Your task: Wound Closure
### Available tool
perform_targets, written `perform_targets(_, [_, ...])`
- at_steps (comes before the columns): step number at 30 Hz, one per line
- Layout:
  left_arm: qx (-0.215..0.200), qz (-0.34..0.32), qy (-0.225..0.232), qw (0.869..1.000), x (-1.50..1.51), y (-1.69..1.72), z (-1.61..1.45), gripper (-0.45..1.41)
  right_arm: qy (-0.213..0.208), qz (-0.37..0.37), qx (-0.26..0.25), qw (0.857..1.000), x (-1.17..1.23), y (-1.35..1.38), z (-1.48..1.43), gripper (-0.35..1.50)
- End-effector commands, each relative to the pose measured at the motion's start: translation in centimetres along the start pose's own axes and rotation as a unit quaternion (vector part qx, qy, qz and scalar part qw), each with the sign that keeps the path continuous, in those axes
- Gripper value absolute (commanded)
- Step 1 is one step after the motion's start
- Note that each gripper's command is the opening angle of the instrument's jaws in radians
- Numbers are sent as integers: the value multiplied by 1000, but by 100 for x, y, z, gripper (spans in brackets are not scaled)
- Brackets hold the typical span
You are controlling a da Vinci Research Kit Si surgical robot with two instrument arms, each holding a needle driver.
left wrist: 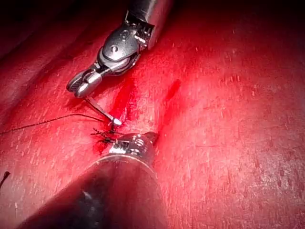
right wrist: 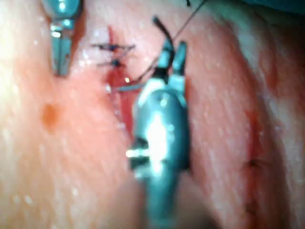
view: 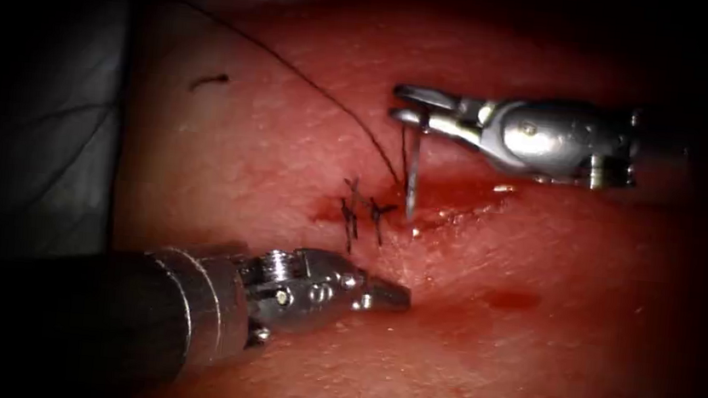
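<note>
The right arm's silver end effector (view: 409, 105) is gripping the thin curved steel needle (view: 412, 178) near its upper end between its jaws, holding it nearly upright so that the tip is meeting the glistening red pork tissue (view: 528, 360) at the cut (view: 447, 211), seemingly just entering it. The dark thread (view: 313, 80) is trailing away to the upper left. The left arm's end effector (view: 388, 294), clenched and empty, is resting beside the black knotted stitches (view: 361, 212), which are crowding the needle's left; red fluid (view: 512, 300) is pooling nearby.
</note>
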Motion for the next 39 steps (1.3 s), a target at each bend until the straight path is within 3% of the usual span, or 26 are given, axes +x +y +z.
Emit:
perform_targets(1, [-1,0,1,1000,-1,1,9,-11,-14,-7,10,1000,-12,-17,5,-35])
perform_targets(6, [1,0,0,1000,-1,0,10,-11,-18,-11,14,1000,-16,-23,0,-35])
perform_targets(16, [4,-3,-1,1000,7,1,18,-11,-8,18,3,1000,6,-1,-4,-35])
perform_targets(27, [5,-3,-1,1000,8,1,19,-11,-25,51,24,998,-8,-14,-3,-35])
perform_targets(39, [6,-4,-2,1000,10,-5,25,-10,-27,157,23,987,-5,-6,-1,-35])
